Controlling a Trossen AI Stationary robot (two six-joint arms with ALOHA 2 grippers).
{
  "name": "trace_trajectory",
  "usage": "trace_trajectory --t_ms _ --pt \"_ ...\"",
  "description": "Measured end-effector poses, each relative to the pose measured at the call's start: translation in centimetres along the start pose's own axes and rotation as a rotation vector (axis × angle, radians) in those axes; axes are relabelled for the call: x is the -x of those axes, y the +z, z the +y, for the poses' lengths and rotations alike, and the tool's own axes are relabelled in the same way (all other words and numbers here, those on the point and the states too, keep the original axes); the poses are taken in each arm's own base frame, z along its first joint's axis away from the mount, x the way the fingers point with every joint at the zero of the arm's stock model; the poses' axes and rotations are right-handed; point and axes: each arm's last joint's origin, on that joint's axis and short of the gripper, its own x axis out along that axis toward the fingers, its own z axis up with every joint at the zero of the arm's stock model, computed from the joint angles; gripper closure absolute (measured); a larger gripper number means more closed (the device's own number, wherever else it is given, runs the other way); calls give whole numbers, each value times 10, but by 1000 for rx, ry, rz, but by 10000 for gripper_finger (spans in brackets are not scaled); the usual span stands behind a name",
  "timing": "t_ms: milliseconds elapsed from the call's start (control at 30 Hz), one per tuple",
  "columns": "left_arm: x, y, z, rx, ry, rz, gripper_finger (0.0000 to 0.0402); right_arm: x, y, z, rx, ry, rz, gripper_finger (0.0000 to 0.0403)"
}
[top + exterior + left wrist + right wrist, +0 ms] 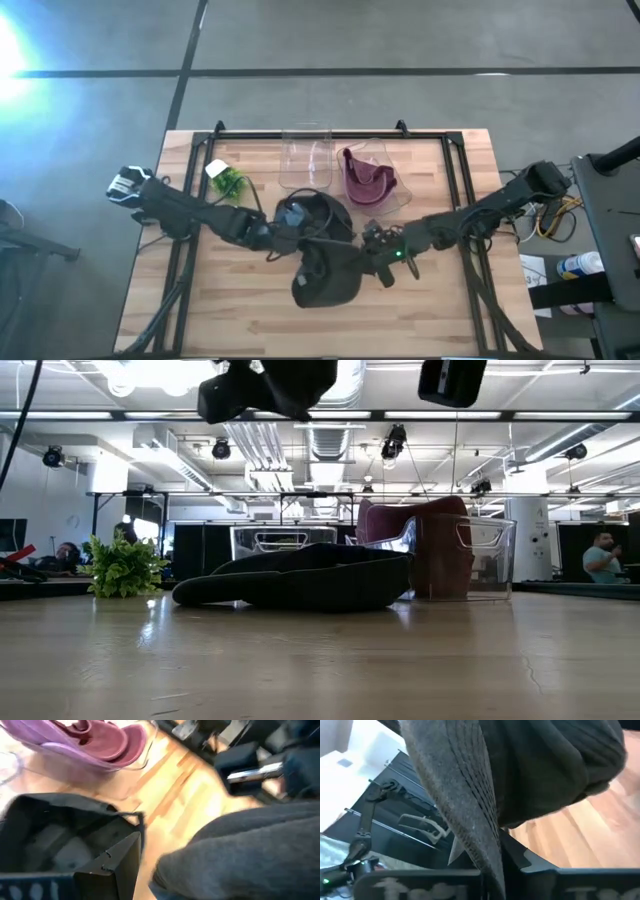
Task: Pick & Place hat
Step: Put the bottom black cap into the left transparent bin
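Inspection at the desk, reported from my own position as the two-armed rig.

Item under task: the dark hat hangs above the desk at its middle, toward the near edge. In the low view another dark object rests flat on the wood, low and wide.

My right fingers are closed on the hat's brim, at the hat's right side. The right wrist view confirms it: the stitched brim runs straight down between my fingers, pinched there, with the crown bulging beyond.

My left fingers stand part open, gripping nothing. They sit just beside the hat's far-left side, above a dark round object I cannot identify. In the left wrist view one finger shows in front, with the grey hat cloth close by but not between the fingers.

Other items: two clear bins stand at the far side of the desk. The left bin appears bare; the right bin holds a maroon hat. A small green plant stands left of the bins.
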Motion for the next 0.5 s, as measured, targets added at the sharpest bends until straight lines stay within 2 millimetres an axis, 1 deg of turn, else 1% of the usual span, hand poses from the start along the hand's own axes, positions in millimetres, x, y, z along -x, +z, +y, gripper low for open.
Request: trace_trajectory --t_ms 67,133,200,300,500 --pt "1 -2 2 -37 40 28 180 -2 0 0 -6 -10 1 390" --pt "3 -7 6 -72 98 53 180 -3 3 2 -26 -18 -30 390" --pt "6 -7 6 -80 113 46 180 -2 4 2 -56 -50 -65 390" --pt "14 -1 0 -71 82 14 180 0 4 -1 -87 -100 -114 390" --pt "27 13 -13 -143 56 -42 180 -2 6 -1 -65 -115 -146 390"
